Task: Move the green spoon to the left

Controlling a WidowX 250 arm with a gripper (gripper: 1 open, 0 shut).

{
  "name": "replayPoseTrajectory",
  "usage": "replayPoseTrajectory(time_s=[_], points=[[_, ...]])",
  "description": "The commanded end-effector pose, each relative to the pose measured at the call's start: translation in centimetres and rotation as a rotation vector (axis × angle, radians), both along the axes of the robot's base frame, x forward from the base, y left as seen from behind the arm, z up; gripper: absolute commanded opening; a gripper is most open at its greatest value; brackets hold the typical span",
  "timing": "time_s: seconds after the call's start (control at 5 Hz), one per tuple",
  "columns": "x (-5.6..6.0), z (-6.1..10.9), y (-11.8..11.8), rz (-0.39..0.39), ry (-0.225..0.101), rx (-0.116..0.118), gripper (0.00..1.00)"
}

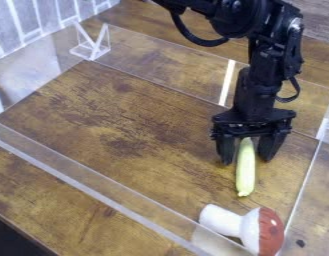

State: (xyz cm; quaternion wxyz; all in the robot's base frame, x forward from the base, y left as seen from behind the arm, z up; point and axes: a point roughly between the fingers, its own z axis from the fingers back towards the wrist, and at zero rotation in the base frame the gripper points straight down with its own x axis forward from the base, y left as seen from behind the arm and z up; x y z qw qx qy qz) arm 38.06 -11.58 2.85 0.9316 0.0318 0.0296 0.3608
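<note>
The red-capped toy mushroom (247, 226) lay on its side nearest the camera, on the brown counter (113, 125). Just beyond it lay the green spoon (246, 173), its handle toward the mushroom. At the spoon's far end the tool (248, 154) stood wide open, its fingers around the spoon but gripping nothing.
</note>
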Motion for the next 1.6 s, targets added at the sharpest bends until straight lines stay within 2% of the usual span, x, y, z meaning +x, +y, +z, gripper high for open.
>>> replayPoseTrajectory(time_s=[0.0,0.4,0.8,1.4], points=[[-0.5,2.0,-1.6,0.008,-0.024,-0.003,1.0],[-1.3,1.7,-2.1,-0.034,0.012,0.004,1.0],[-1.7,1.5,-0.1,0.137,0.049,0.009,1.0],[-0.2,0.8,0.8,0.097,0.089,0.023,1.0]])
